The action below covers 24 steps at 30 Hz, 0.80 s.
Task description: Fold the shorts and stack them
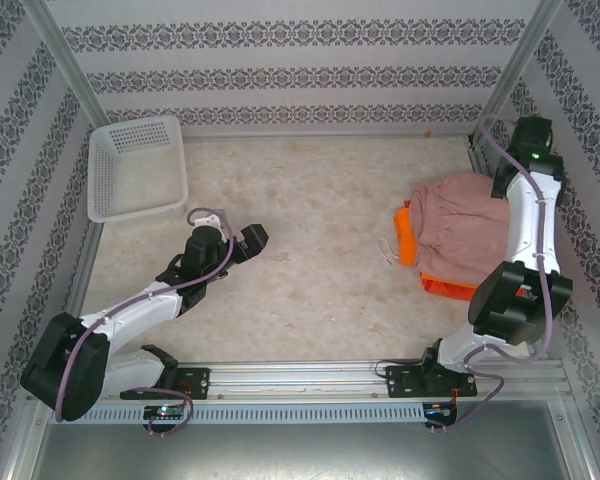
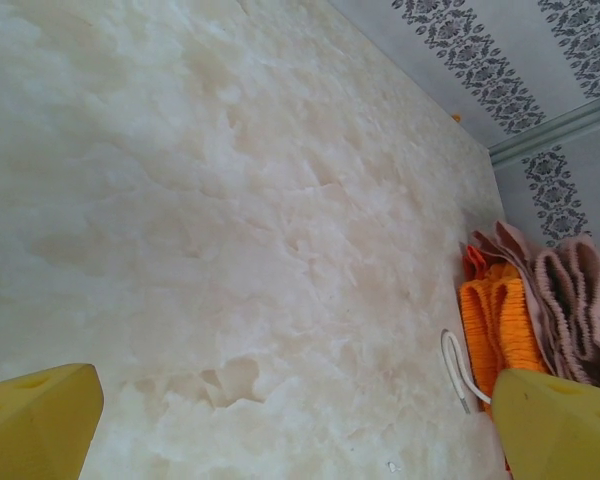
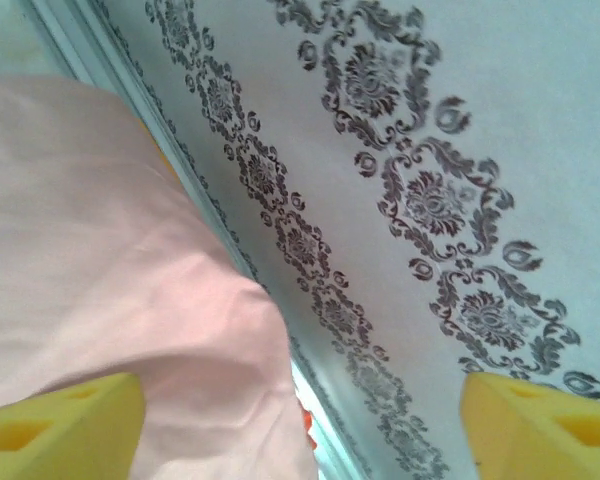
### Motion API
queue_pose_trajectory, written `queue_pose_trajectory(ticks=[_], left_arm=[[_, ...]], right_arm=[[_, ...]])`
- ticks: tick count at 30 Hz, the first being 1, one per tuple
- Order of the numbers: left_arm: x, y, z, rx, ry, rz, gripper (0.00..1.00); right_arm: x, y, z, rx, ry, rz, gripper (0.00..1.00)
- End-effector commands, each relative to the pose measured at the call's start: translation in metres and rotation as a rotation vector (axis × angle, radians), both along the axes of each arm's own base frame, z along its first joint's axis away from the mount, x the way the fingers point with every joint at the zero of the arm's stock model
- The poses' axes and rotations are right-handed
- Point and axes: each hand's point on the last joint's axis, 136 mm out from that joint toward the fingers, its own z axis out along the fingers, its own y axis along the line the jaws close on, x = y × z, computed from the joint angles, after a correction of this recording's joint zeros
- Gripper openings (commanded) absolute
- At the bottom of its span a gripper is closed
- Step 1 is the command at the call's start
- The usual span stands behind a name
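Observation:
The shorts lie in a pile at the right of the table. Dusty pink shorts (image 1: pixel 465 232) are on top, above yellow-orange shorts (image 1: pixel 408 236) and red-orange shorts (image 1: pixel 448 289). My right gripper (image 1: pixel 502 182) hangs open at the pile's far right edge near the wall. In its wrist view, the right gripper (image 3: pixel 300 430) has pink cloth (image 3: pixel 110 280) beside its left finger, not pinched. My left gripper (image 1: pixel 258 236) is open over bare table left of centre. Its wrist view looks past the open left gripper (image 2: pixel 300 430) to the orange waistband (image 2: pixel 500 325) and pink folds (image 2: pixel 580 300).
A white mesh basket (image 1: pixel 135 165) stands at the back left corner. A white drawstring (image 2: pixel 458 365) trails from the pile onto the marbled table (image 1: pixel 320 200). Patterned walls and metal frame posts (image 1: pixel 515 60) close in the table, tight against the right arm.

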Motion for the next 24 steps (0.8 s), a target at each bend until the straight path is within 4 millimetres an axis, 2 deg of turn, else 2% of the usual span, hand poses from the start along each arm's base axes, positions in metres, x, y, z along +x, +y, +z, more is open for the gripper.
queue_pose_trajectory(ticks=[1, 6, 8, 10, 12, 14, 17, 20, 22, 24], left_arm=[[-0.006, 0.01, -0.003, 0.026, -0.001, 0.009, 1.0], [-0.007, 0.012, -0.003, 0.024, -0.004, 0.021, 1.0], [-0.007, 0.012, -0.002, 0.021, -0.002, 0.021, 1.0], [-0.007, 0.012, -0.002, 0.019, -0.002, 0.019, 1.0], [-0.008, 0.011, -0.001, 0.019, -0.002, 0.016, 1.0], [-0.009, 0.013, 0.001, 0.023, -0.005, 0.019, 1.0], [-0.01, 0.017, 0.001, 0.031, -0.009, 0.035, 1.0], [-0.011, 0.019, 0.0, 0.033, -0.01, 0.04, 1.0], [-0.013, 0.019, -0.002, 0.038, -0.005, 0.038, 1.0], [-0.013, 0.021, -0.001, 0.043, -0.01, 0.039, 1.0]], right_arm=[[0.012, 0.042, 0.027, 0.247, -0.233, 0.034, 0.91], [0.026, 0.146, 0.034, 0.682, -0.431, 0.267, 0.97], [0.028, 0.177, 0.027, 0.804, -0.467, 0.328, 0.98], [0.028, 0.198, 0.013, 0.897, -0.473, 0.352, 0.97], [0.028, 0.208, -0.01, 0.968, -0.459, 0.334, 0.98], [0.023, 0.213, -0.043, 1.008, -0.395, 0.298, 0.97], [0.009, 0.211, -0.099, 1.025, -0.287, 0.208, 0.97], [-0.009, 0.202, -0.144, 0.996, -0.21, 0.124, 0.98], [-0.02, 0.193, -0.16, 0.981, -0.193, 0.076, 0.97], [-0.027, 0.186, -0.167, 0.983, -0.203, 0.036, 0.98]])
